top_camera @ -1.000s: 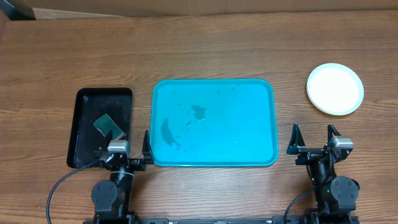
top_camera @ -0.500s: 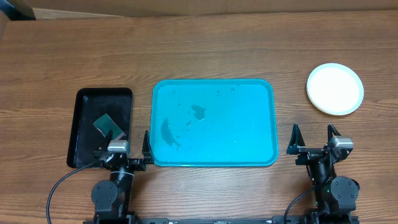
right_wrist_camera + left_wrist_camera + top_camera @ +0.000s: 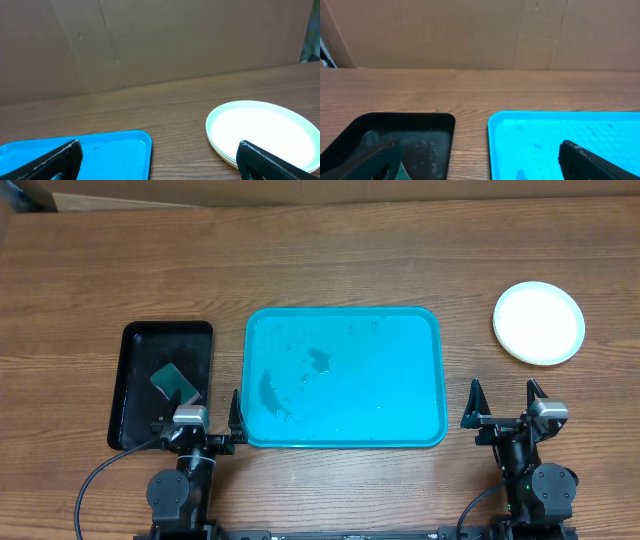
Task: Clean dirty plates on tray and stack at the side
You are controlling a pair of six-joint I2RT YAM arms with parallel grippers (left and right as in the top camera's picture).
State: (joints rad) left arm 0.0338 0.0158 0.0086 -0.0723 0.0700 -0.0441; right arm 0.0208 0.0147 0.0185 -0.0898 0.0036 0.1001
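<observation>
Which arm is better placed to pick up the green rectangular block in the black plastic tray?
Left, probably: the left gripper sits open by the black tray, near the block; the right gripper is beyond the turquoise tray.

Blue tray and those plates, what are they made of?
The blue tray looks like glossy plastic: even colour, rounded moulded rim, wet patches sitting on top. The stacked plates seem plastic too, with thin smooth rims, though I can't be sure.

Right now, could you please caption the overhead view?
Stacked plates sit right of the wet blue tray; green sponge in black tray.
</observation>
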